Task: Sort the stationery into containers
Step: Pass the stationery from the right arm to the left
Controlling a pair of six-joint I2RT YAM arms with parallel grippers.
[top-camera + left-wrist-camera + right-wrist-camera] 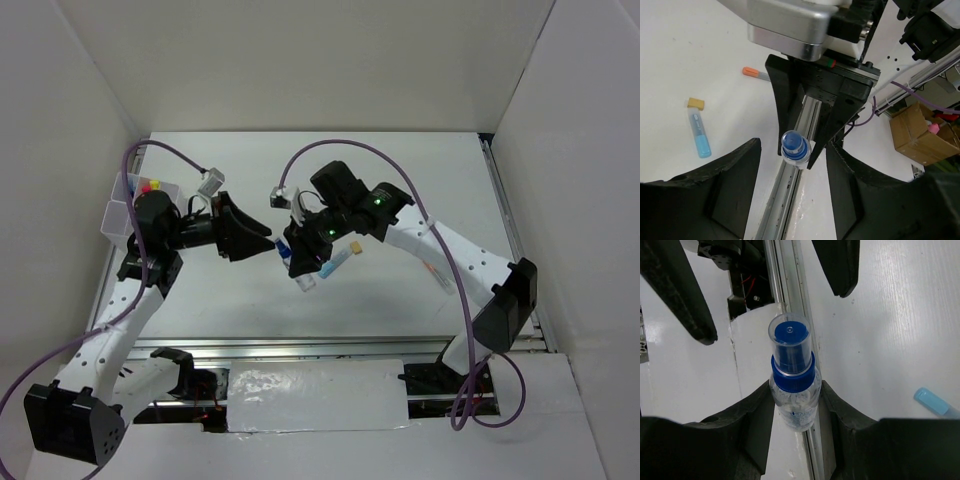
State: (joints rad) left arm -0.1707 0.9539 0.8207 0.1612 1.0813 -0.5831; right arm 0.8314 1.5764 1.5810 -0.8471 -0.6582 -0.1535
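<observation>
**A:** Where is the blue-capped bottle (792, 375) sitting?

**B:** It isn't sitting anywhere. The right claw (795, 390) is gripping it by the clear body, just under the blue collar, with its fingers pressing in from both sides. The bottle is hanging over the middle of the counter (400, 300), its cap pointing toward the right wrist camera.

**A:** And the left claw (266, 241)?

**B:** It is gaping wide and carrying nothing. In the top view it is hovering close by at the right claw's 9 o'clock, pointing toward 3 o'clock. In its own wrist view its fingers are flanking the cap and touching nothing.

**A:** What is lying on the counter?

**B:** The light-blue marker (700, 136) is lying flat at the right claw's 3 o'clock in the top view, with a small tan block (695, 103) just beside its end. In the left wrist view the orange-capped tube (752, 73) is lying at the marker's 1 o'clock.

**A:** And the organizer box (115, 218)?

**B:** It is standing at the counter's 9 o'clock edge, beside the left arm. Pink and yellow highlighter caps (150, 185) are showing inside, though I cannot tell which compartment is holding them.
</observation>
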